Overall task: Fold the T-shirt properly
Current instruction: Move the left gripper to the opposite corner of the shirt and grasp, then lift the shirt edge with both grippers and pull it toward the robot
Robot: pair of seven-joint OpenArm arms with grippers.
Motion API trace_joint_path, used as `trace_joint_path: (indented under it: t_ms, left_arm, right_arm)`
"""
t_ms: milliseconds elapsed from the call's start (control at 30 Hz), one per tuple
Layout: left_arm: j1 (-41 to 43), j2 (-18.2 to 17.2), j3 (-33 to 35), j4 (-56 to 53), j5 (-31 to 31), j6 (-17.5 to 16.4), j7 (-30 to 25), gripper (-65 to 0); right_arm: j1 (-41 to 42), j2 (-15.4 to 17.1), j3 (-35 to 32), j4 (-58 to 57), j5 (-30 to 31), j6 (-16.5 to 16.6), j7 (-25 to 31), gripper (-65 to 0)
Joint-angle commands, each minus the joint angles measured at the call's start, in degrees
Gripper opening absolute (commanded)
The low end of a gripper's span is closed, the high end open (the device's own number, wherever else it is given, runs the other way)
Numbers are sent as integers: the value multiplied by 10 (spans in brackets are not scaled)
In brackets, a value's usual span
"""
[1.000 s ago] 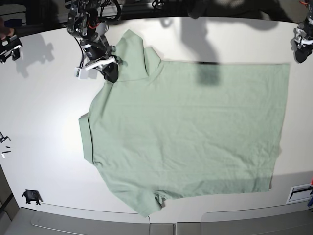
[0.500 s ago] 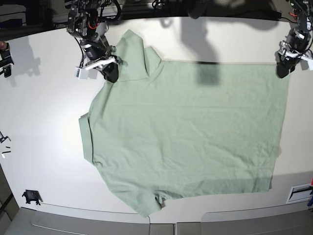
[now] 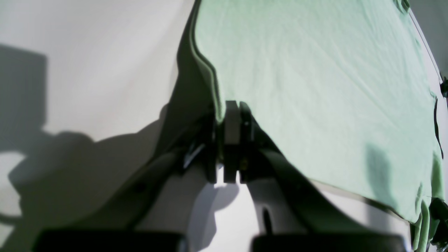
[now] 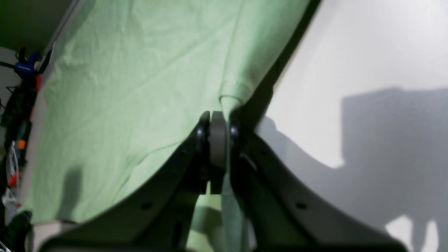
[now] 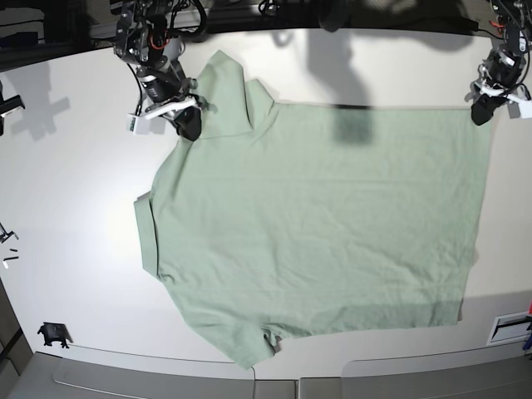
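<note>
Both claws are clamped on the T-shirt (image 5: 316,216): right gripper (image 5: 187,125) at the shoulder, left gripper (image 5: 482,110) on the hem corner. Best lift them level, keeping the edge between them taut.

**Open table beyond my two grips**

My right gripper (image 5: 189,125) and left gripper (image 5: 482,110) both sit at the far edge of the T-shirt (image 5: 316,224). Outward of each, bare white table (image 5: 75,191) lies open. Between them spreads only flat cloth, nothing standing in the way.
</note>
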Motion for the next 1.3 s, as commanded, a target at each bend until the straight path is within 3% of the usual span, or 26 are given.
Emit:
trace_joint_path:
  t_ms: [0, 67, 200, 567, 700, 1000, 1133, 1267]
  left_arm:
    - [3, -11, -3, 5, 1, 0, 4, -650]
    - [13, -14, -8, 7, 0, -3, 3, -650]
    - [52, -29, -15, 23, -17, -54, 3, -650]
    - [191, -31, -96, 147, -77, -54, 38, -650]
    - [243, -29, -128, 196, -84, -54, 64, -650]
    - [321, -10, -204, 252, -187, -59, 135, -650]
    - [323, -10, -217, 257, -214, -59, 131, -650]
    - [268, -10, -215, 258, -209, -59, 128, -650]
  right_arm:
    - [0, 1, -1, 6, 10, 5, -20, -650]
    - [-1, 7, 1, 6, 11, 14, -53, -650]
    - [-21, 26, 20, 11, 24, 52, -92, -650]
    - [-161, 38, 114, 153, 90, 71, -103, -650]
    - [-214, 38, 119, 209, 93, 75, -108, -650]
    - [-316, 38, 119, 313, 139, 75, -153, -650]
    - [-329, 38, 119, 347, 138, 75, -147, -650]
    - [-281, 38, 114, 349, 129, 75, -131, -650]
